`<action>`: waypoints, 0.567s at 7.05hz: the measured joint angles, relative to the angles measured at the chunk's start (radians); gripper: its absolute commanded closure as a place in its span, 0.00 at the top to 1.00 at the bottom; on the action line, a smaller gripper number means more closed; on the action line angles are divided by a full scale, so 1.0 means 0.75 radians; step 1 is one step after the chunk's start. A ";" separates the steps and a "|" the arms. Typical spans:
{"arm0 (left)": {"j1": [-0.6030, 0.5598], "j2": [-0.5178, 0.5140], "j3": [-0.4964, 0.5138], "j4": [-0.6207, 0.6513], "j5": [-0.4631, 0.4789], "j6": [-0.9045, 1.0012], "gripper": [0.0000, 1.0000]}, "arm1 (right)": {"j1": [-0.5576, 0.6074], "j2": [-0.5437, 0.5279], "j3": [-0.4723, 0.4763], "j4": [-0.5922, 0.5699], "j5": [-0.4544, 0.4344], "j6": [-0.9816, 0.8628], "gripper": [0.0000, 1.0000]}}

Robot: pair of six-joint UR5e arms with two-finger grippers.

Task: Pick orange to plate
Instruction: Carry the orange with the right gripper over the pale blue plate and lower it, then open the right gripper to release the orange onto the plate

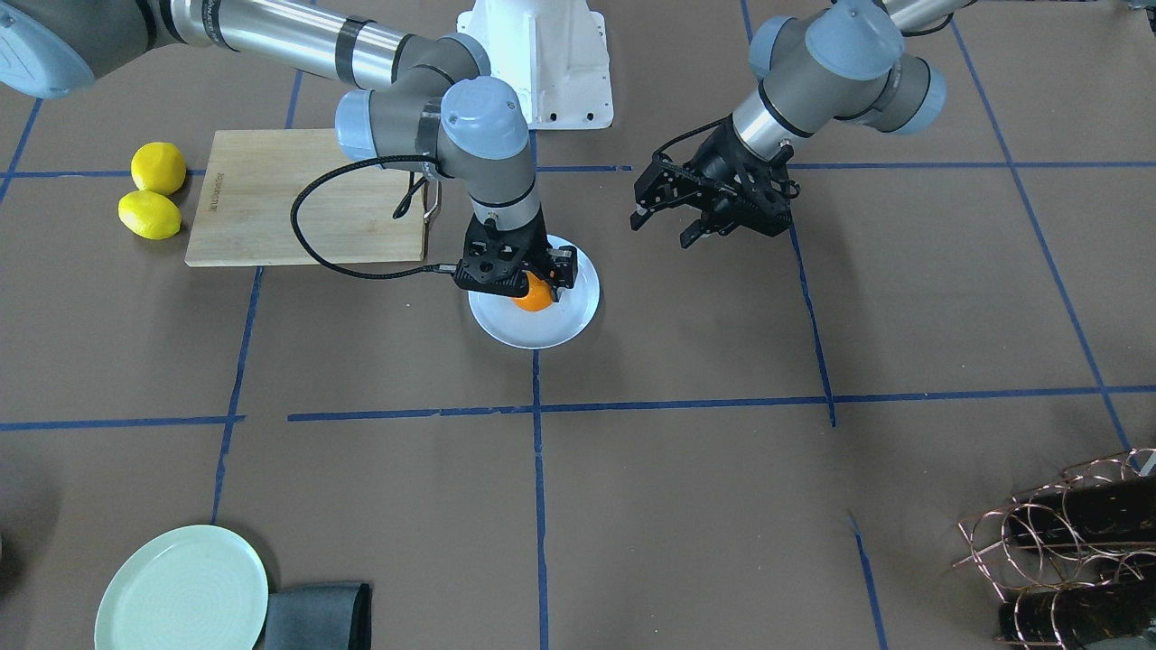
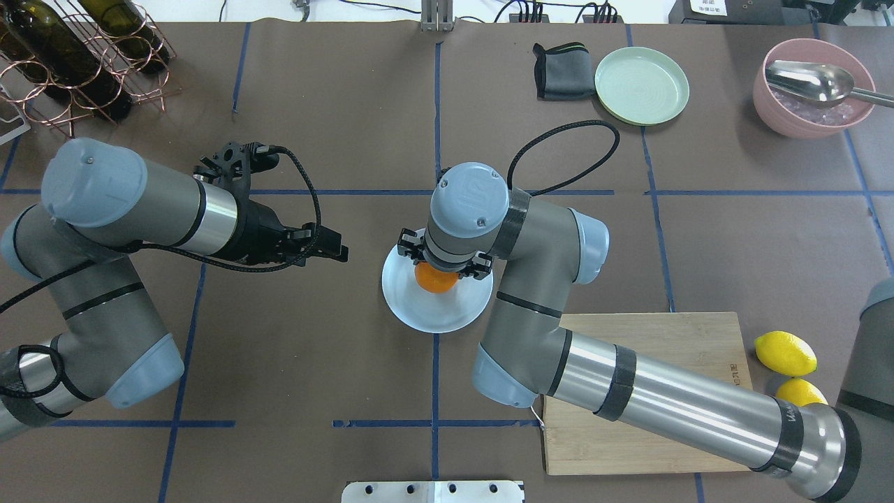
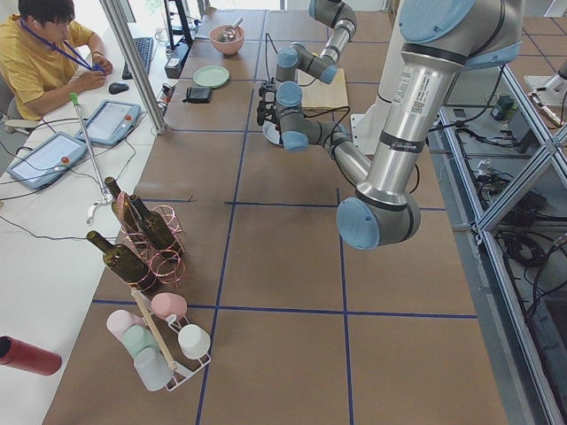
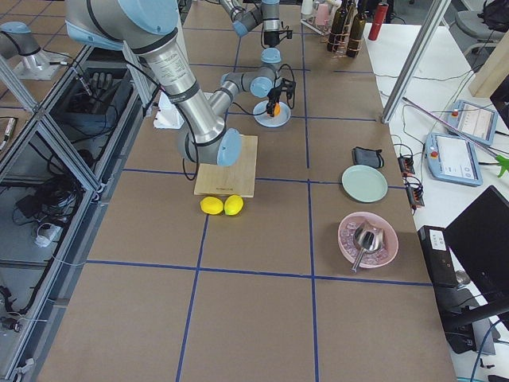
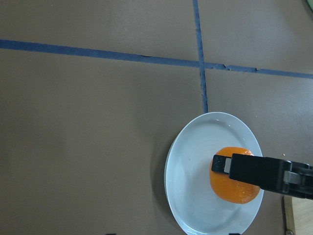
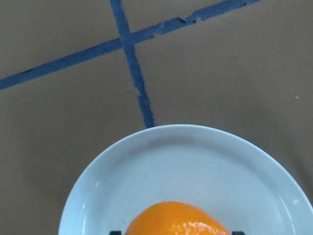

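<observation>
The orange (image 1: pixel 533 296) sits directly under the right hand (image 1: pixel 540 278), between its two fingers, low over the pale plate (image 1: pixel 506 329) at the centre of the front-facing view. It is slightly above the plate's middle in that view, and whether it already touches the plate surface I cannot tell. The fingers bracket the fruit closely and appear clamped on it. Being near round, it has no long axis to favour. The right wrist points straight down, its forearm running in from the upper left. The left hand (image 1: pixel 666 230) hovers to the right, well apart from the plate over bare tabletop (image 1: pixel 686 343), angled downward with fingers spread and holding nothing. Likely next comes letting go and lifting straight up.
</observation>
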 measured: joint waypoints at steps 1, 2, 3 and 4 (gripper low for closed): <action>0.000 0.000 0.000 0.000 0.000 0.000 0.82 | -0.001 0.008 -0.010 0.000 0.000 0.001 1.00; 0.000 0.000 -0.002 0.000 0.000 0.000 0.82 | 0.000 0.012 -0.012 0.000 0.000 0.003 1.00; -0.001 0.000 -0.005 0.000 0.000 0.000 0.82 | 0.008 0.012 -0.001 0.000 0.006 0.002 1.00; -0.005 0.002 -0.009 0.000 0.000 0.000 0.83 | 0.034 -0.005 0.039 -0.002 0.038 -0.003 1.00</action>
